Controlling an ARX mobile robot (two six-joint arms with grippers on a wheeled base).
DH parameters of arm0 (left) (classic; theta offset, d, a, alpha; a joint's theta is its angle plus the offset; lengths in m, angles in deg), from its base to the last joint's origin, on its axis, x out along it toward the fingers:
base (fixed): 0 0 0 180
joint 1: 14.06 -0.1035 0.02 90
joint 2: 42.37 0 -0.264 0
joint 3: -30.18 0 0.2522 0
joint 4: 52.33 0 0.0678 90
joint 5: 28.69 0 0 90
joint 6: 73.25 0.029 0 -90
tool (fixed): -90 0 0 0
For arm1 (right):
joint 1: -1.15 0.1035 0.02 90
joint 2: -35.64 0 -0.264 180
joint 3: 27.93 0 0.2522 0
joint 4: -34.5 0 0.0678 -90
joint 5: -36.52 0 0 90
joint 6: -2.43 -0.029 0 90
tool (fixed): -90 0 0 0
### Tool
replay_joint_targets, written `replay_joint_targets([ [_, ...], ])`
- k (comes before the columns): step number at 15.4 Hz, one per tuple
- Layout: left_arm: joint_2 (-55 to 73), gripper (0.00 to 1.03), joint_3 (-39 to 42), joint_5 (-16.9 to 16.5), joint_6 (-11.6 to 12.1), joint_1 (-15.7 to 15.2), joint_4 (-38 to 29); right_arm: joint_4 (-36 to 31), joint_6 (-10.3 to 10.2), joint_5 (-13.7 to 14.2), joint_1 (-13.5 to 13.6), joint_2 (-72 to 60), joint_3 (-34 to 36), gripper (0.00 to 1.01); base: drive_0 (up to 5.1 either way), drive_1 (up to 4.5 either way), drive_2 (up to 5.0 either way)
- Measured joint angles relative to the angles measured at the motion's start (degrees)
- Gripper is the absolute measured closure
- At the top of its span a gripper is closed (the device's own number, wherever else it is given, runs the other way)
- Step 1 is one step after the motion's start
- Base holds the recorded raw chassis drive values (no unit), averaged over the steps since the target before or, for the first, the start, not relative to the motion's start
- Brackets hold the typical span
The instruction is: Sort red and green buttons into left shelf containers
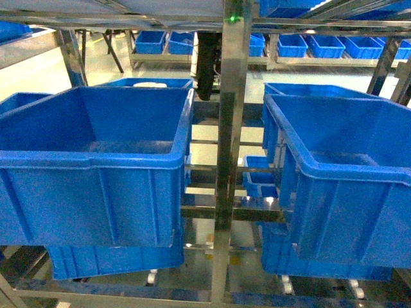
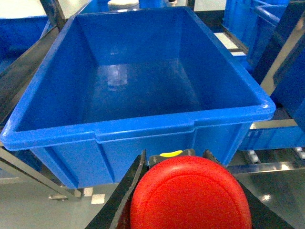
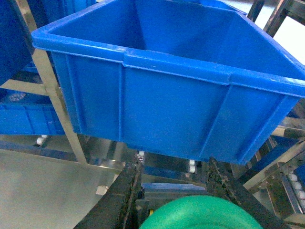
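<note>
A polished steel upright post (image 1: 230, 154) rises through the middle of the head view, from six o'clock to twelve. Steel cross rails (image 1: 218, 212) meet it just below centre. At twelve to two o'clock, far behind, a row of smaller blue bins (image 1: 327, 46) sits on a rear rack. Little white rollers (image 1: 151, 277) show along the lower rail at six o'clock.

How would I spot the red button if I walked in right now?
Find the big blue bin on the left of the shelf's steel post. Just before its near rim, the left gripper clamps the red button; its twin in the right gripper is green.
</note>
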Motion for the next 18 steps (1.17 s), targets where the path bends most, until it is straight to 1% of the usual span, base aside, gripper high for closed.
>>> replay_joint_targets([
  [1, 0.1, 0.72, 0.0, 0.2, 0.0, 0.0, 0.2, 0.1, 0.0, 0.0, 0.0, -0.2, 0.0, 0.67, 0.0, 0.00, 0.0],
  [8, -0.3, 0.72, 0.0, 0.0, 0.0, 0.0, -0.3, 0.0, 0.0, 0.0, 0.0, -0.1, 0.0, 0.67, -0.1, 4.27, -4.4],
  [16, -0.1, 0.72, -0.1, 0.1, 0.0, 0.0, 0.0, 0.2, 0.0, 0.0, 0.0, -0.2, 0.0, 0.67, 0.0, 0.00, 0.0],
  [17, -0.1, 0.72, -0.1, 0.1, 0.0, 0.0, 0.0, -0.2, 0.2, 0.7, 0.9, -0.9, -0.1, 0.67, 0.0, 0.00, 0.0],
  [18, -0.1, 0.72, -0.1, 0.1, 0.0, 0.0, 0.0, 0.0, 0.2, 1.8, 2.3, -2.8, -1.6, 0.67, 0.0, 0.00, 0.0],
])
